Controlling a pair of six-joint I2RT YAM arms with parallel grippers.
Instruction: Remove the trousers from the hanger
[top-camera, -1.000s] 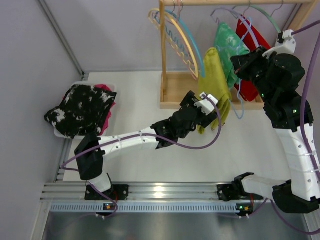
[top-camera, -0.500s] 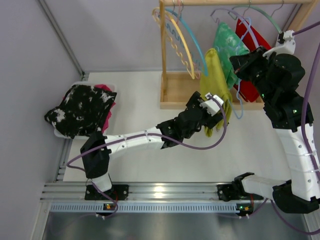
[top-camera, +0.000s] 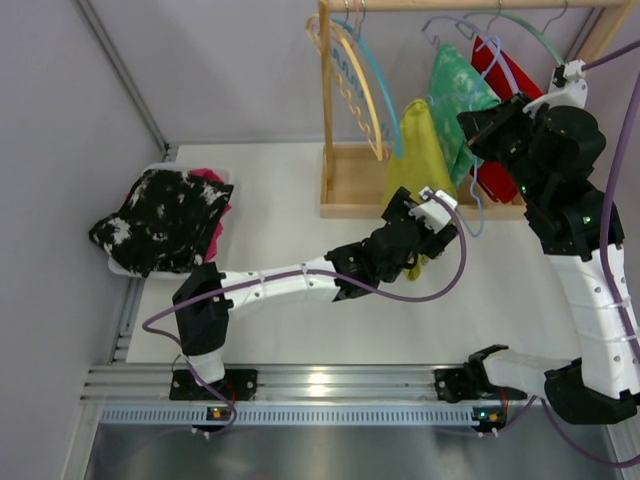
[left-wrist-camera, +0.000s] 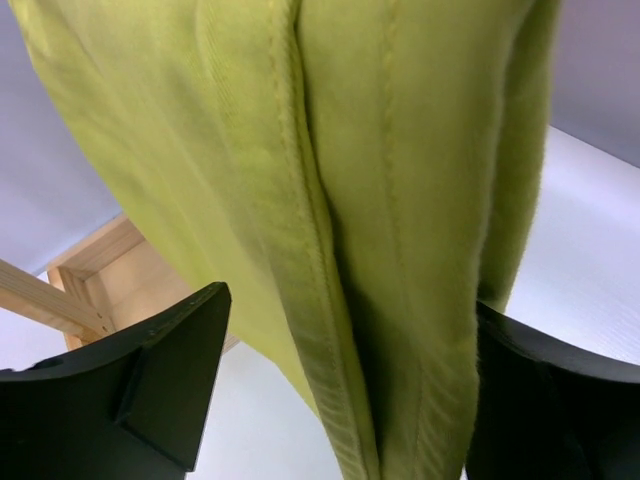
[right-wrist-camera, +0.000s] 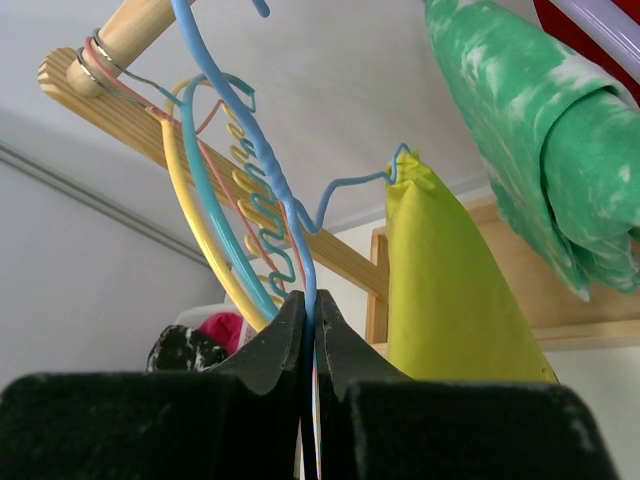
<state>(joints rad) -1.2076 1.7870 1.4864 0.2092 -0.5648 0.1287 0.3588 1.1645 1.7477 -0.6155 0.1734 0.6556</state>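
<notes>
The mustard-yellow trousers (top-camera: 418, 150) hang folded from a blue wire hanger (right-wrist-camera: 300, 240) held off the wooden rack by my right gripper. Green mottled trousers (top-camera: 455, 90) and red trousers (top-camera: 497, 62) hang behind them. My left gripper (top-camera: 428, 235) is at the yellow trousers' lower end. In the left wrist view the cloth (left-wrist-camera: 380, 200) hangs between the open jaws (left-wrist-camera: 340, 400); the right finger (left-wrist-camera: 545, 400) touches it, the left finger (left-wrist-camera: 150, 390) stands apart. My right gripper (right-wrist-camera: 310, 310) is shut on the blue hanger wire, beside the yellow trousers (right-wrist-camera: 450, 290).
The rack's post (top-camera: 324, 100) and base tray (top-camera: 350, 190) stand at the back centre. Empty yellow and teal hangers (top-camera: 360, 90) hang at its left end. A white bin holding black-and-white cloth (top-camera: 160, 220) and pink cloth sits at the left table edge.
My left arm has reached further right, bringing its jaws around the yellow trousers' lower end, and the jaws have narrowed a little. The trousers swung slightly. The right arm has held still.
</notes>
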